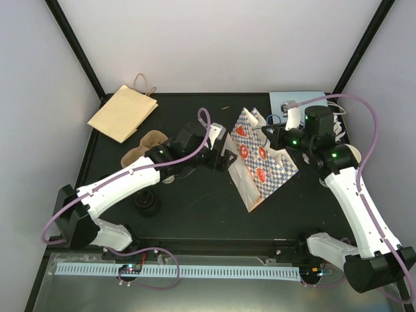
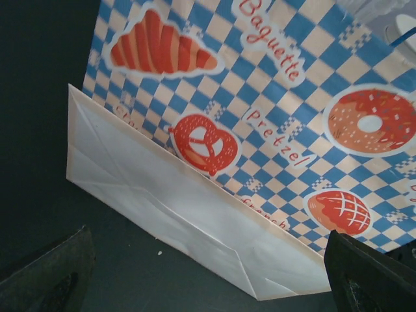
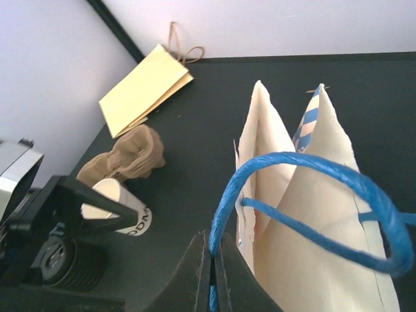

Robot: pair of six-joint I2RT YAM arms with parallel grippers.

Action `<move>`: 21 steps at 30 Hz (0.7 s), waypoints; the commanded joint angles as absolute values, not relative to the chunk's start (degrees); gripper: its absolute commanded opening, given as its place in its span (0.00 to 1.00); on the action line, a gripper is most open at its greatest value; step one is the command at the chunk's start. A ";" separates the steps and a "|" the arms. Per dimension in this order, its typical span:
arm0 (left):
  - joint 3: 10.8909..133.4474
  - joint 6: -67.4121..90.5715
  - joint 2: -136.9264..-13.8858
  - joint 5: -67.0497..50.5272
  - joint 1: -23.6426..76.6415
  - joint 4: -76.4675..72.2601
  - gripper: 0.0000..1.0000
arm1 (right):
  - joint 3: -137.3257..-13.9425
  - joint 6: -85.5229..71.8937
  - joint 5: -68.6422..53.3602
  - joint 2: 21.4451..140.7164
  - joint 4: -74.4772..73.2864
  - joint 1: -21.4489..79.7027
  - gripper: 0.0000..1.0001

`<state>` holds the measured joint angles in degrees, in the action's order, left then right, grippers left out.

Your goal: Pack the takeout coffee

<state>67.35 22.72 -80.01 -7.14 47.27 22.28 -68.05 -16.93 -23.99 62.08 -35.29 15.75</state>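
Left of the checkered bag, a white paper cup with dark lettering was seen beside a brown pulp carrier. The left gripper was held spread wide just off the bag's plain white base. The bag (blue-and-white checks, red pastries printed) was tipped over, its blue handle pinched in the clenched right gripper.

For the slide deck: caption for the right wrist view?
Right end effector pinches blue handle of paper bag; cup and pulp carrier beyond.
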 commanded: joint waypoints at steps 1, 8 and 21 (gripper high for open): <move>65.80 25.77 -78.13 -7.50 46.85 18.46 0.99 | -69.20 -14.55 -26.59 61.97 -36.32 18.50 0.01; 64.88 28.21 -79.19 -10.94 46.76 17.65 0.99 | -69.55 -13.33 -24.58 63.31 -36.25 22.72 0.01; 62.00 28.33 -73.77 -11.17 44.34 14.55 0.98 | -70.33 -9.69 -25.75 63.75 -38.04 28.10 0.02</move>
